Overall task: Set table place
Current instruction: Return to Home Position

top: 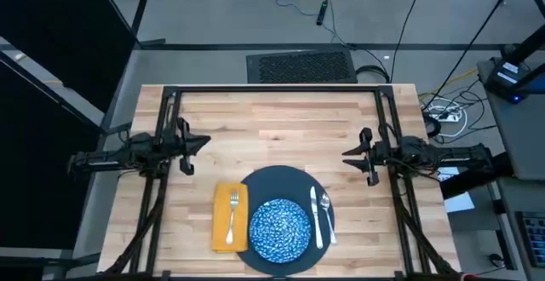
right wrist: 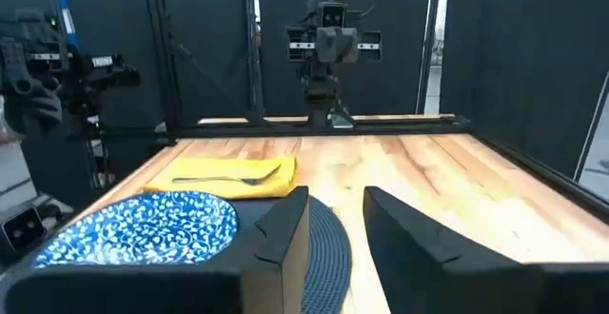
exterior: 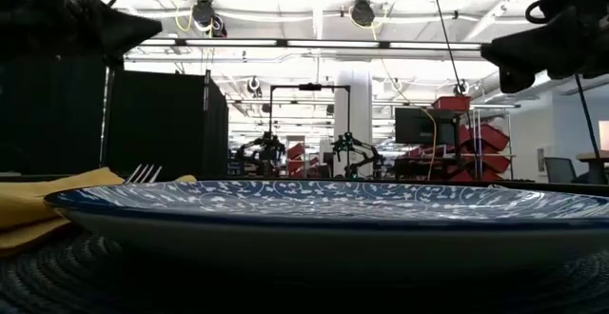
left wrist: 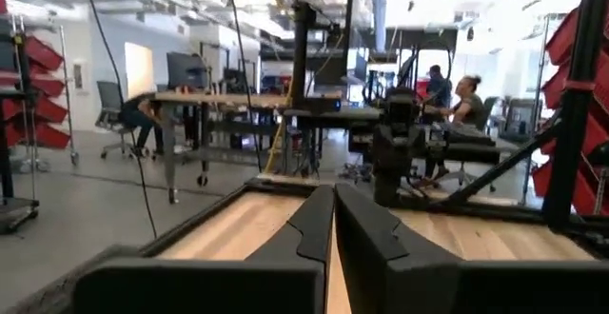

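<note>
A dark slate-blue round placemat (top: 298, 187) lies on the table (top: 272, 119) near its front edge. A blue-and-white speckled plate (top: 278, 228) stands on it. The mustard-yellow napkin (top: 228, 218) lies flat to the placemat's left, and the silver fork (top: 232, 213) rests along it. The knife (top: 314, 215) and the spoon (top: 326, 217) lie side by side on the placemat's right part. My left gripper (top: 203, 141) hovers shut over the table's left side. My right gripper (top: 347, 155) hovers open over the right side, far of the placemat, with nothing between its fingers.
A black frame (top: 272, 90) runs along the table's far edge and down both sides under the arms. Bare planks stretch between the two grippers and toward the far edge. People sit at desks in the room beyond (left wrist: 457, 100).
</note>
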Robot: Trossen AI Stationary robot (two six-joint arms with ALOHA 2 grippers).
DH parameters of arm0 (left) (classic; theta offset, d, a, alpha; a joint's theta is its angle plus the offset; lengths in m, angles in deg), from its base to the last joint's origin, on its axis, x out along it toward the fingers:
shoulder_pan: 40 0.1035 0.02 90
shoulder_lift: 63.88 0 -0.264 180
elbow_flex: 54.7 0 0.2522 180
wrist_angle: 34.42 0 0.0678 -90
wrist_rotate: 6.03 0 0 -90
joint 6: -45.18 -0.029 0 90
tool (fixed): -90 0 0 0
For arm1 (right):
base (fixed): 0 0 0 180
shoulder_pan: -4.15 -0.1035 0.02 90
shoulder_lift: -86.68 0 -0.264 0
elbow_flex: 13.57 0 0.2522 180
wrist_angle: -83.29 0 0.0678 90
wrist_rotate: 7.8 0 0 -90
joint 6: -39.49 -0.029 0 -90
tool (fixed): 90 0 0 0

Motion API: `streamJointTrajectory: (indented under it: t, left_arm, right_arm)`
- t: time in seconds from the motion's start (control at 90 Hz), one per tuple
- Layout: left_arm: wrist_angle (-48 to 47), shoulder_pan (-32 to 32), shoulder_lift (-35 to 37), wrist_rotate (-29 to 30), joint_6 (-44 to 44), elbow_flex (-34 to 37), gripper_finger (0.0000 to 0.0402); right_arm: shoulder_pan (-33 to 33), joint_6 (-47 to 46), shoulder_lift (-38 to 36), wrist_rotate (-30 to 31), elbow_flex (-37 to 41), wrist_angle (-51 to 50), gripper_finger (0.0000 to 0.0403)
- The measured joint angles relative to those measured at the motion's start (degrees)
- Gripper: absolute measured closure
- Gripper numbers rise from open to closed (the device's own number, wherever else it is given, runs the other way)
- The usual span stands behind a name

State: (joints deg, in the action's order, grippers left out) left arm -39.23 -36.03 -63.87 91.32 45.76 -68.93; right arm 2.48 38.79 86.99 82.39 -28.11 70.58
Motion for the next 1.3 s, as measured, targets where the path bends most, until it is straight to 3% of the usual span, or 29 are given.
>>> streamJointTrajectory:
  t: [0.167, 1.3]
  left_arm:
    - [-7.53, 0.02, -0.16, -0.10, 4.64, 0.00, 0.0402]
    - [-7.43, 0.02, -0.79, -0.85, 4.98, 0.00, 0.0402]
  right_arm:
    - [0.04, -0.38, 0.17, 0.07, 0.00, -0.06, 0.0310]
    - [0.04, -0.12, 1.20, -0.05, 0.00, -0.05, 0.0309]
